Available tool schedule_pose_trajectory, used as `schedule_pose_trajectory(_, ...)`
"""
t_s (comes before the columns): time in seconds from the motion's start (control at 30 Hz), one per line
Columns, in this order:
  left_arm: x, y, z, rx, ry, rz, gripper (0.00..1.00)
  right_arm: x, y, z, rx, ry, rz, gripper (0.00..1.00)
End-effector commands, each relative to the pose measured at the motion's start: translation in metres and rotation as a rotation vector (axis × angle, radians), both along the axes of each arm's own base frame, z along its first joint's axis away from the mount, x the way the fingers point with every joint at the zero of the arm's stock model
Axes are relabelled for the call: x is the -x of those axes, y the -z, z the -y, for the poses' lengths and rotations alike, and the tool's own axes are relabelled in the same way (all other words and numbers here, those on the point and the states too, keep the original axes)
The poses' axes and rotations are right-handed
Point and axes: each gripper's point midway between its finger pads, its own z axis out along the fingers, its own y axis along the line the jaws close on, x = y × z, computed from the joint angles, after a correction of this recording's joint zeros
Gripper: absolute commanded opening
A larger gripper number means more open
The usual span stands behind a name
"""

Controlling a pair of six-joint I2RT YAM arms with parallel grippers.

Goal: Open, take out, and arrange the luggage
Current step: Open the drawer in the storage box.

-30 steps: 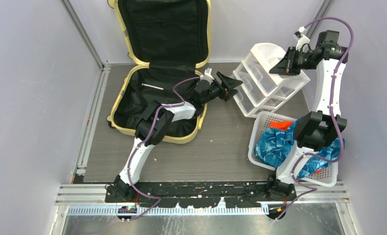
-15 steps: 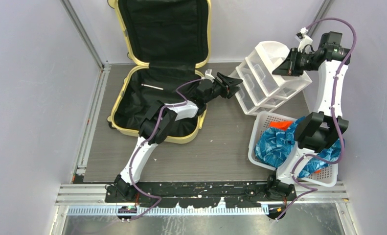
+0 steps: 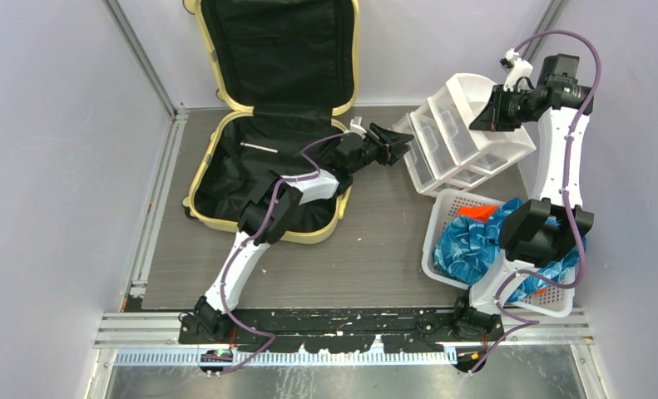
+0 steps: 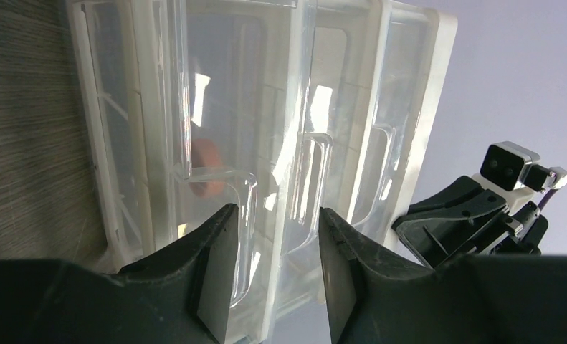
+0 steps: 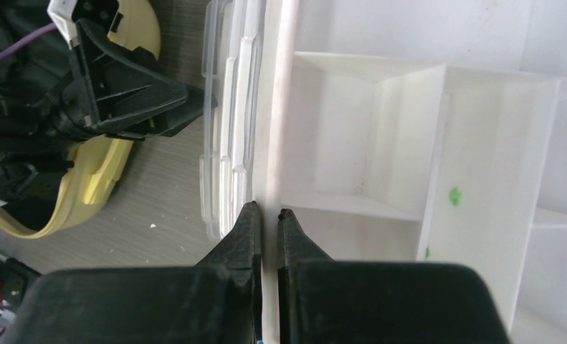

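My right claw [image 5: 267,213] pinches a wall of the tilted drawer bin [image 3: 458,137]. My left claw [image 4: 277,215] stands half-wide around a clear drawer handle [image 4: 250,215], beside the open luggage [image 3: 225,170].

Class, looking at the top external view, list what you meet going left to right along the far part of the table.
luggage → left gripper → white drawer bin
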Motion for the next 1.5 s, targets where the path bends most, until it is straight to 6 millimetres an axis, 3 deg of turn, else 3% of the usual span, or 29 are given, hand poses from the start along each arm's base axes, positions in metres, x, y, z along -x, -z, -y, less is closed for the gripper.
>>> schedule_pose_trajectory(0.0, 0.023, -0.082, 0.003, 0.196, 0.083, 0.16, 0.44, -0.015, -0.009, 0.023, 0.198, 0.046, 0.084, 0.01)
schedule_pose_trajectory(0.17, 0.028, -0.071, -0.003, 0.175, 0.093, 0.153, 0.42, -0.024, -0.005, 0.025, 0.262, 0.062, 0.085, 0.01)
schedule_pose_trajectory(0.4, 0.025, -0.057, -0.015, 0.128, 0.083, 0.16, 0.42, -0.028, 0.0, 0.012, 0.242, 0.034, 0.072, 0.01)
schedule_pose_trajectory(0.6, 0.026, -0.062, -0.024, 0.108, 0.081, 0.171, 0.42, -0.031, 0.002, 0.031, 0.369, 0.072, 0.087, 0.01)
schedule_pose_trajectory(0.7, 0.029, -0.052, -0.027, 0.09, 0.084, 0.151, 0.42, -0.034, -0.005, 0.038, 0.432, 0.086, 0.116, 0.01)
schedule_pose_trajectory(0.93, 0.033, -0.029, -0.029, 0.046, 0.096, 0.106, 0.42, -0.034, -0.005, 0.032, 0.465, 0.063, 0.125, 0.01)
schedule_pose_trajectory(1.2, 0.04, 0.009, -0.037, -0.091, 0.108, 0.018, 0.42, -0.039, -0.014, 0.042, 0.536, 0.098, 0.169, 0.01)
schedule_pose_trajectory(1.3, 0.043, 0.022, -0.039, -0.137, 0.113, -0.016, 0.42, -0.039, -0.014, 0.036, 0.512, 0.081, 0.172, 0.01)
schedule_pose_trajectory(1.47, 0.047, 0.041, -0.042, -0.207, 0.124, -0.07, 0.42, -0.035, 0.005, 0.018, 0.476, 0.029, 0.141, 0.01)
